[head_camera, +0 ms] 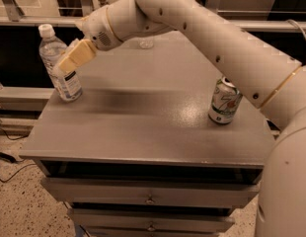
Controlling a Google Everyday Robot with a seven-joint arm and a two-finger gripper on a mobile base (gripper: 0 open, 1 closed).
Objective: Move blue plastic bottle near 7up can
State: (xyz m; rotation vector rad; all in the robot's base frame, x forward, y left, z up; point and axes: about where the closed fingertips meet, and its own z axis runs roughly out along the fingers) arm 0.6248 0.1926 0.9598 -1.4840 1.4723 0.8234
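The blue plastic bottle [64, 78] stands upright at the table's far left edge, with a white cap and a white label. The 7up can [225, 101] stands upright at the right side of the table, far from the bottle. My gripper [65, 66], with cream-coloured tips, reaches in from the upper right. It is at the bottle's upper body and overlaps it on its right side. I cannot tell whether it touches the bottle.
The grey table [143, 127] has drawers [150, 199] under its front edge. My white arm [217, 38] spans the back of the table, above the can. A small clear object [145, 43] sits at the back, partly hidden by the arm.
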